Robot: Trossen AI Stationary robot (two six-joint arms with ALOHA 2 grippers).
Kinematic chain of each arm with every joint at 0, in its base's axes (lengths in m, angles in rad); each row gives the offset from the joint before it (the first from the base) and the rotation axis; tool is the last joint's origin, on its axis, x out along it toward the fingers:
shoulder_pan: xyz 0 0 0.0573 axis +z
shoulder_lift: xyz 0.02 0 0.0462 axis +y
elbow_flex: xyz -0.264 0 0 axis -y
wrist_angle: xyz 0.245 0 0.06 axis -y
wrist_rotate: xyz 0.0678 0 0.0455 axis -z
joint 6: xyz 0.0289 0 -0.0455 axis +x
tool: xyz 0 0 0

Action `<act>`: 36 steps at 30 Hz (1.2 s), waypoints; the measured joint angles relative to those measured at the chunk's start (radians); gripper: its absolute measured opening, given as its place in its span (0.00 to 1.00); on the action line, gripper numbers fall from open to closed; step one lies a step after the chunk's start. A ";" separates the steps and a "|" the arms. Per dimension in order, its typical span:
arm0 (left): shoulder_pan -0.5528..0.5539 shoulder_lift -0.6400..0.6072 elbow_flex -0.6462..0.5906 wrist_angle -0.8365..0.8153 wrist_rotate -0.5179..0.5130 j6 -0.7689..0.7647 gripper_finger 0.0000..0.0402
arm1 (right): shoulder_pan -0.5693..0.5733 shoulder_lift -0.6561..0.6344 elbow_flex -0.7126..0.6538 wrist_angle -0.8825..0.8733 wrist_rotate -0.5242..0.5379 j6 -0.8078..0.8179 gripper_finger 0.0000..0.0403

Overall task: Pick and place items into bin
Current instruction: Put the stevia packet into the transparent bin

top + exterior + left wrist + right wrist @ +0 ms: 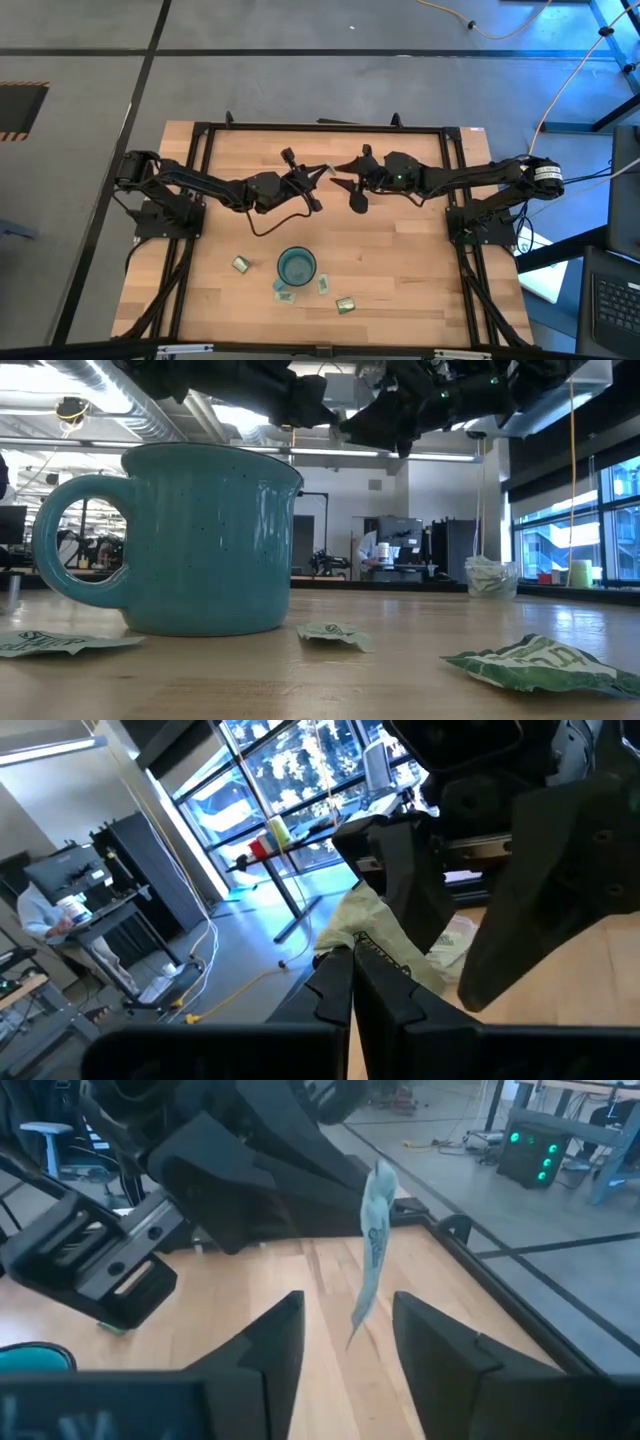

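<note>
Wooden table [400,270]: left gripper [322,172] pinches crinkled packet [372,1250].

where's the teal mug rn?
High view: the teal mug stands on the table's near-centre part, ringed by loose packets. Both end effectors, left and right, meet well behind it.

Teal-blue speckled mug [190,540], light green printed packets [545,665], pale wood table [400,270], black arms.
</note>
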 joint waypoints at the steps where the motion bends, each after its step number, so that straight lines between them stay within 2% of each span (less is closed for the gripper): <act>1: 0.000 0.000 0.000 0.000 0.000 0.000 0.01 | -0.001 0.000 0.000 -0.002 0.000 0.000 0.38; 5: 0.000 0.000 0.000 0.002 0.004 -0.002 0.01 | -0.001 0.000 0.000 -0.004 0.000 0.000 0.29; 14: 0.000 0.000 0.000 -0.001 0.082 -0.013 0.01 | -0.001 0.000 0.000 -0.005 0.000 0.000 0.03; 19: 0.000 0.000 0.000 -0.021 0.065 0.019 0.08 | -0.001 -0.002 0.000 -0.020 0.000 0.026 0.02; 22: 0.000 -0.012 0.000 -0.069 -0.003 0.016 0.16 | -0.001 -0.030 0.000 -0.079 0.000 0.027 0.01; 25: 0.000 -0.045 0.000 -0.190 -0.074 -0.030 0.23 | -0.007 -0.102 0.000 -0.204 0.002 0.046 0.01; 28: 0.000 -0.099 0.000 -0.387 -0.064 -0.115 0.28 | -0.043 -0.208 0.001 -0.396 0.003 0.098 0.01; 32: 0.002 -0.176 0.000 -0.668 0.061 -0.253 0.29 | -0.148 -0.357 0.001 -0.714 0.015 0.193 0.01; 36: 0.014 -0.234 0.000 -0.871 0.271 -0.378 0.27 | -0.304 -0.448 0.001 -1.007 0.018 0.271 0.00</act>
